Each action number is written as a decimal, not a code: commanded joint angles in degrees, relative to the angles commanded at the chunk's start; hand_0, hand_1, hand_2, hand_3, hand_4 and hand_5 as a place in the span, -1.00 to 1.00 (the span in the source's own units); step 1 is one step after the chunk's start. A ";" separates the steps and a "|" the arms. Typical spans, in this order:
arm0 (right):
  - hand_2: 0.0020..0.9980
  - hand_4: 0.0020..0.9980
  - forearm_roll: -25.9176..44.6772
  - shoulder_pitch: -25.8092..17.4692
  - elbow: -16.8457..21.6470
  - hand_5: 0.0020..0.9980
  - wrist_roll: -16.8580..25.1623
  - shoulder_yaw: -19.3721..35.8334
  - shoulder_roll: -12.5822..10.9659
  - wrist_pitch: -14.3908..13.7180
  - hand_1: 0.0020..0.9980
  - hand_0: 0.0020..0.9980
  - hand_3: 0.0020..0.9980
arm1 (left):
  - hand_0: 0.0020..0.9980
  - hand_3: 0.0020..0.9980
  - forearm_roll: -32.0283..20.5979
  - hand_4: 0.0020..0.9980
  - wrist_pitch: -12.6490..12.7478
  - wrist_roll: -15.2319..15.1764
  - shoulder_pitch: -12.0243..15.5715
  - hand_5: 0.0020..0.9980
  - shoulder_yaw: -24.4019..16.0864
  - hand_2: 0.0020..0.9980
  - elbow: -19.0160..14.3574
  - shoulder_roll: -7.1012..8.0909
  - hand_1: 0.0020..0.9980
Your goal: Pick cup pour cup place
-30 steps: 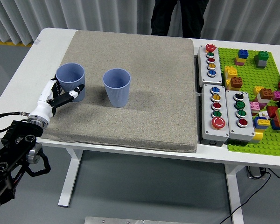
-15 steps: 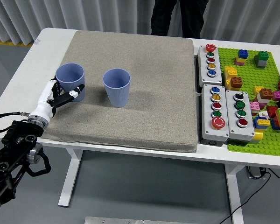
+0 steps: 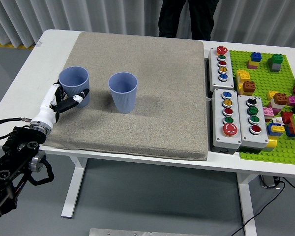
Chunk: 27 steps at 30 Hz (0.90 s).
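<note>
Two blue cups stand upright on the grey mat (image 3: 152, 64). The left cup (image 3: 74, 83) is near the mat's left edge. The right cup (image 3: 123, 91) stands a little to its right, apart from it. My left hand (image 3: 64, 100) comes in from the lower left and its black-and-white fingers (image 3: 77, 97) are open on either side of the left cup, which rests on the mat. My right hand is out of view.
Three grey button boxes (image 3: 231, 118) lie right of the mat. A green baseplate (image 3: 280, 142) with several coloured bricks is at the far right. A person in dark clothes (image 3: 187, 17) stands at the table's far side.
</note>
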 joint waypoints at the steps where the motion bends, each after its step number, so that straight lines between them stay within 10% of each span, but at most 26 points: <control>1: 0.24 -0.95 0.02 0.05 0.00 -0.59 0.01 -0.02 -0.02 0.01 0.37 0.39 0.21 | 1.00 1.00 0.10 0.64 0.00 0.04 -0.05 -0.53 -0.01 1.00 -0.03 0.00 1.00; 27: 0.24 -0.95 -0.03 0.39 0.00 -0.60 -0.01 0.16 -0.01 -0.03 0.36 0.39 0.21 | 0.87 1.00 1.17 0.64 1.15 0.63 -0.52 -0.53 0.38 0.97 0.06 -0.30 0.76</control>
